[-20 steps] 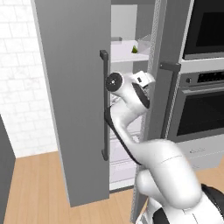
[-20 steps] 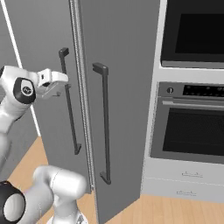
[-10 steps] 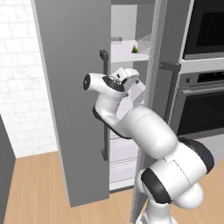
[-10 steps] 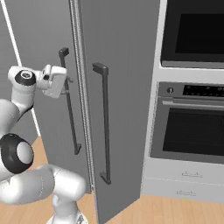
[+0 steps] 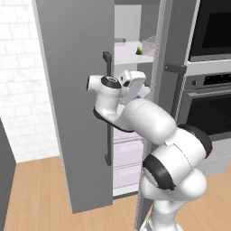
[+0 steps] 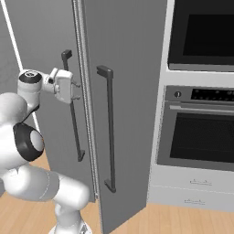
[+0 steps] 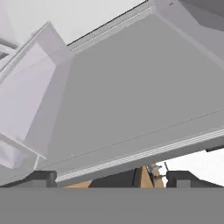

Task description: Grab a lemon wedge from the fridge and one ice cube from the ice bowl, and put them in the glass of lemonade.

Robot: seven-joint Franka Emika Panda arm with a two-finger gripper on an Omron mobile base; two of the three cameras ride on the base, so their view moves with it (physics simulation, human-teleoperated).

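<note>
The lemon wedge (image 5: 139, 51) sat on an upper white shelf inside the fridge (image 5: 76, 90), a tiny yellow-green speck that we could barely make out in the left base view, toward one o'clock from the gripper (image 5: 143, 88). We saw the fridge's left door closed, with its long dark handle (image 5: 107, 108) partly hidden behind the white arm, and the right door swung open, its own dark handle (image 6: 108, 128) plain in the right base view. The gripper was in the gap between the open door and the closed one, about level with the shelf below the wedge; its fingertips were masked by the hand's white body in the left base view, and in the right base view they were in view near the edge of the open door at three o'clock from the wrist (image 6: 75, 90). In the hand view we found the two dark fingertips (image 7: 41, 178) set far apart at the bottom, at seven and five o'clock, with nothing between them, facing pale grey panels and a white inner wall whose exact identity we could not settle. The shelf's other contents, pale shapes beside the wedge, were too small and washed out to name. The lower fridge drawers (image 5: 126, 153) were in view below the arm. A black oven (image 6: 201, 132) stood at three o'clock from the fridge.
</note>
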